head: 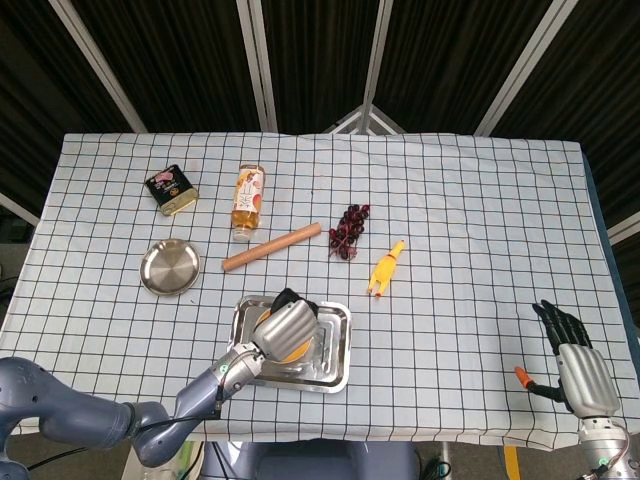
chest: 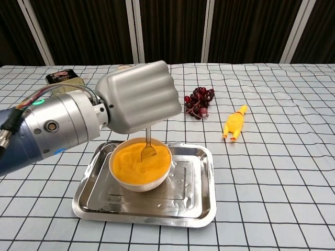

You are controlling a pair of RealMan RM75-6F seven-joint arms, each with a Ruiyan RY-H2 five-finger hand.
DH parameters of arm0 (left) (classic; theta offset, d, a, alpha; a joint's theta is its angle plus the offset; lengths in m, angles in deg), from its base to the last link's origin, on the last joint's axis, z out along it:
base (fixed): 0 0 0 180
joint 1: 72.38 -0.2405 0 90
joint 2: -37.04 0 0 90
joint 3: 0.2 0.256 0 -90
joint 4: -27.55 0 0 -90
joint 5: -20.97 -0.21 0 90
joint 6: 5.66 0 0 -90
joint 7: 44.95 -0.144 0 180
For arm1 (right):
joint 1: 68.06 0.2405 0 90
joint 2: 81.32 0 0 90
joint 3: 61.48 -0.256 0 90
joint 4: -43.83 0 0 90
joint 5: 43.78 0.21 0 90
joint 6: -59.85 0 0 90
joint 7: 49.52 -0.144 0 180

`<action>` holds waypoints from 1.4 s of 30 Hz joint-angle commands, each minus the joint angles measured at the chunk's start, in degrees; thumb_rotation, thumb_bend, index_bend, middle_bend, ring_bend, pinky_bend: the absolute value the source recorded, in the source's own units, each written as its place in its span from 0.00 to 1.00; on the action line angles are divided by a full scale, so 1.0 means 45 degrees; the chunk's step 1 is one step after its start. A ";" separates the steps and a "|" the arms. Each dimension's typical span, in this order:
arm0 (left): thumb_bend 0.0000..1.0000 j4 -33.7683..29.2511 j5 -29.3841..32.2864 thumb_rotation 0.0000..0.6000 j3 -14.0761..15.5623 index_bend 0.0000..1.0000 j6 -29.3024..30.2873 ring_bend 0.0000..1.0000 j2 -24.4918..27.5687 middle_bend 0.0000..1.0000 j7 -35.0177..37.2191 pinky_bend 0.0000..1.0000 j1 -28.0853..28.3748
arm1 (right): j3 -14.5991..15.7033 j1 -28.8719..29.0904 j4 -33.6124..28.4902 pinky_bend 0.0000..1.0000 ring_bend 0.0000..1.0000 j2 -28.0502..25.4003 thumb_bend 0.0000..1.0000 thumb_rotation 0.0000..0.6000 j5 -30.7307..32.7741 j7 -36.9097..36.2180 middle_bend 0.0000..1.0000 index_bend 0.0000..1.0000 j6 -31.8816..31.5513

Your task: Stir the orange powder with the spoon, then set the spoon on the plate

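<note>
A white bowl of orange powder (chest: 140,164) (head: 294,349) stands in a steel tray (chest: 199,193) (head: 335,350). My left hand (chest: 138,97) (head: 287,325) hovers over the bowl and grips a spoon (chest: 147,149), whose tip dips into the powder right of centre. The small round steel plate (head: 170,267) lies on the cloth to the far left of the tray; the chest view hides it behind my arm. My right hand (head: 575,360) hovers at the table's right front corner with fingers spread, holding nothing.
Behind the tray lie a wooden rolling pin (head: 271,247), dark red grapes (head: 348,230) (chest: 198,102) and a yellow rubber chicken (head: 384,267) (chest: 234,124). A bottle of amber liquid (head: 247,201) and a small tin (head: 171,189) (chest: 64,78) lie at the back left.
</note>
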 commanded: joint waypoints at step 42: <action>0.59 0.0850 -0.0696 1.00 -0.0345 0.81 -0.0756 1.00 0.0656 1.00 0.0753 1.00 -0.0946 | 0.0000 0.0017 -0.0076 0.00 0.00 -0.0025 0.32 1.00 0.0092 -0.0013 0.00 0.00 0.0097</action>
